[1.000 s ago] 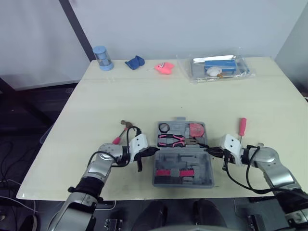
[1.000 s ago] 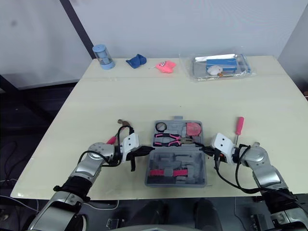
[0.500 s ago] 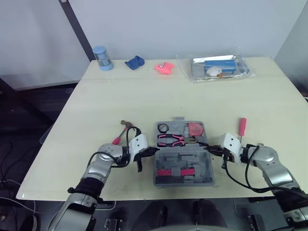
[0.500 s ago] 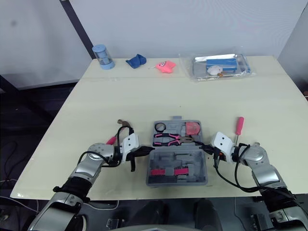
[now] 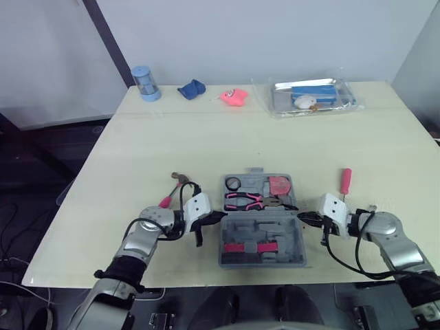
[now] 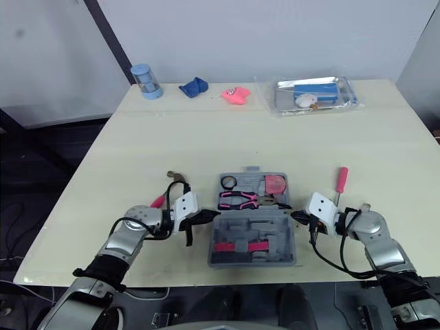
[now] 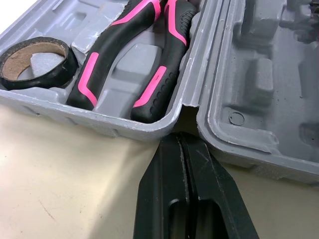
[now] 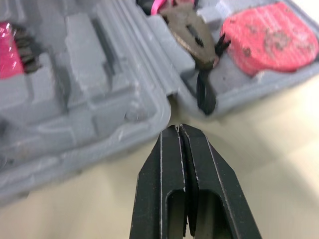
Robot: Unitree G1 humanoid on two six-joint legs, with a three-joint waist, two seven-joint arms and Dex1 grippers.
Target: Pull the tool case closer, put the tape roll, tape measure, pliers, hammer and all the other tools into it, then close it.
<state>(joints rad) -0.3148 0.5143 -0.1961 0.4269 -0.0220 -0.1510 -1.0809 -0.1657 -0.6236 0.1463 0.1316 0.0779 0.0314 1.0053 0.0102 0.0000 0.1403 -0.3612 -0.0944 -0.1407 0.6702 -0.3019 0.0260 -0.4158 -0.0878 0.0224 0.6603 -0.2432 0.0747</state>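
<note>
The grey tool case (image 5: 262, 229) lies open near the table's front edge. Its far half holds the black tape roll (image 7: 37, 62), the pink-handled pliers (image 7: 134, 59) and the red tape measure (image 8: 269, 32). A pink insert sits in the near half. My left gripper (image 5: 220, 215) is shut, its tips against the hinge notch on the case's left side. My right gripper (image 5: 301, 217) is shut, with its tips a small gap off the right hinge corner. The hammer (image 5: 173, 188) lies left of the case, partly behind my left wrist. A red screwdriver (image 5: 346, 181) lies to the right.
Along the table's far edge stand a blue cylinder (image 5: 145, 83), a blue cloth (image 5: 192, 89), a pink toy (image 5: 234, 97) and a clear tray (image 5: 313, 96) with small items. The case sits close to the front edge.
My right gripper has drawn back a little to the right, away from the case's side. The left gripper and the case stay where they were.
</note>
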